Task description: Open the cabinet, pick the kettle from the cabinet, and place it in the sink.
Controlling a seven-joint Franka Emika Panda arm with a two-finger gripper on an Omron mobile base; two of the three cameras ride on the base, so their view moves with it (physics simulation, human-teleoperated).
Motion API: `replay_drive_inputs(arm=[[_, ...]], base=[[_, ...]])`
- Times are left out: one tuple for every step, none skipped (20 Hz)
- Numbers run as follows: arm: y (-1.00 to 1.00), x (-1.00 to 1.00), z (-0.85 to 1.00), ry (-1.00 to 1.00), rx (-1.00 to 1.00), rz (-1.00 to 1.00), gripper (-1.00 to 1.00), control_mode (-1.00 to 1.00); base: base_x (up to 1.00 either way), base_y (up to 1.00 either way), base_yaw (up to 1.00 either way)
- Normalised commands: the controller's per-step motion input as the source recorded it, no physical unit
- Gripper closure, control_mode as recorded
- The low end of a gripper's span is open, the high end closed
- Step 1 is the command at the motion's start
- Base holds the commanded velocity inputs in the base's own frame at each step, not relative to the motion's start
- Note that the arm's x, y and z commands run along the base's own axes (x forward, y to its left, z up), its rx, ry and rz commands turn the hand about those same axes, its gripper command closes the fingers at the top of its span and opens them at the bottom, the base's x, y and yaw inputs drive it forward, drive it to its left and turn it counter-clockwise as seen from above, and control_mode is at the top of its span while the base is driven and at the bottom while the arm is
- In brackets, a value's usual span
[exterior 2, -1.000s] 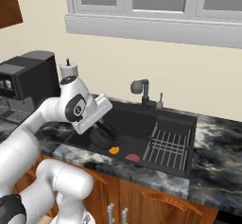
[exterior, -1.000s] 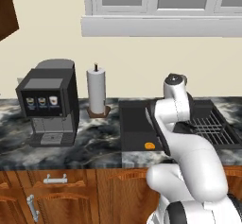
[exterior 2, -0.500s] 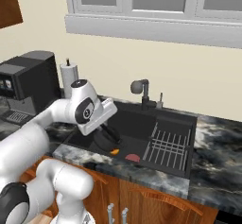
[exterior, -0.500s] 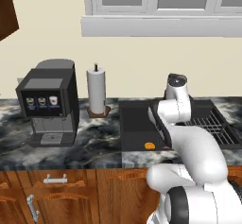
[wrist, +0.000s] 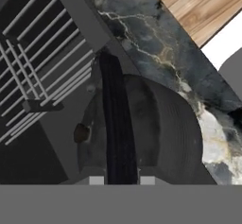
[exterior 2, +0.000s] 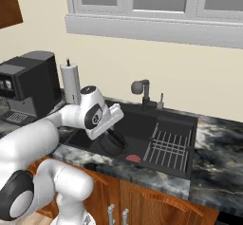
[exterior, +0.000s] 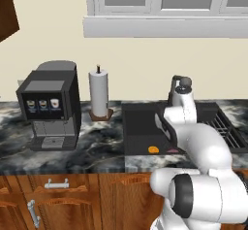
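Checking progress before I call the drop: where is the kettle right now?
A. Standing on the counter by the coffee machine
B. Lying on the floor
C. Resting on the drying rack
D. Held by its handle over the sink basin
D: in the hand view the tool is shut on the arched handle of the kettle, and the right base view shows the kettle low inside the sink.

The kettle [wrist: 142, 133], squat, round and black-grey, hangs upright over the sink [exterior 2: 137, 124], its dark arched handle running straight across the top and its small lid knob showing beside the handle in the hand view. In the right base view the kettle [exterior 2: 113, 143] sits low inside the basin. The sink is a dark grey rectangular basin with a curved grey faucet behind it.
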Motion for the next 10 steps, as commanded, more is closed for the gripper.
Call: replay_drive_inputs(arm=[[-0.13, 0.18, -0.27, 0.01, 0.00, -0.02, 1.00, -1.00], [-0.14, 0.18, -0.27, 0.00, 0.02, -0.01, 1.00, -1.00], [-0.15, 0.19, -0.27, 0.00, 0.03, 0.00, 1.00, -1.00], [-0.13, 0.18, -0.27, 0.00, 0.02, 0.00, 1.00, -1.00], [-0.11, 0.18, -0.27, 0.00, 0.02, -0.01, 1.00, -1.00], [-0.10, 0.21, -0.26, 0.00, 0.02, -0.01, 1.00, -1.00], [-0.07, 0.23, -0.26, 0.00, 0.02, -0.04, 1.00, -1.00], [-0.06, 0.25, -0.24, 0.00, 0.01, -0.05, 1.00, -1.00], [-0.02, 0.27, -0.23, 0.00, 0.01, -0.06, 1.00, -1.00], [0.00, 0.26, -0.23, 0.00, 0.00, -0.07, 1.00, -1.00]], base=[[0.00, 0.00, 0.00], [0.00, 0.00, 0.00], [0.00, 0.00, 0.00], [0.00, 0.00, 0.00], [0.00, 0.00, 0.00], [0.00, 0.00, 0.00], [0.00, 0.00, 0.00], [0.00, 0.00, 0.00], [0.00, 0.00, 0.00], [0.00, 0.00, 0.00]])
